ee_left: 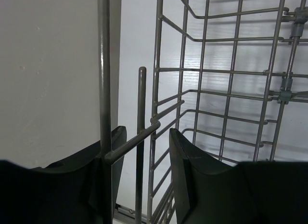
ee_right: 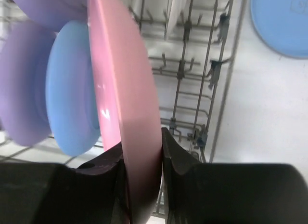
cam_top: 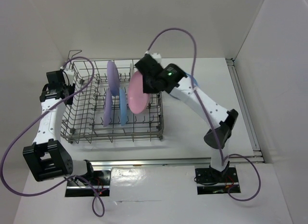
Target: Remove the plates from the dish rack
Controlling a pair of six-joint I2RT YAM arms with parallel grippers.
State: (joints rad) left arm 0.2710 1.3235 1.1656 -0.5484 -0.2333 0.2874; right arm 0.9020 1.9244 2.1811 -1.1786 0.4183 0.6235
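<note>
Rack: on table (cam_top: 183, 137), ahead of both bases.
Blue plate (cam_top: 123, 106): on edge in tines, lavender plate (cam_top: 108, 111) just left.
Right gripper (ee_right: 142, 144): pinching pink plate (ee_right: 125, 89) by rim, on edge over rack's right half.
Left gripper (ee_left: 147, 132): part open about rack's corner wire.
Second lavender plate (cam_top: 112, 77): upright, farther back.
Loose blue plate (ee_right: 284, 21): flat on table, right of rack.

Overhead looks down; close wrist views apparently share the rack (cam_top: 86, 123).

left arm (cam_top: 48, 120): white, black joints | right arm (cam_top: 202, 101): same, green light (cam_top: 169, 73) | cables (cam_top: 174, 30): purple | right pincer (ee_right: 142, 151): black
</note>
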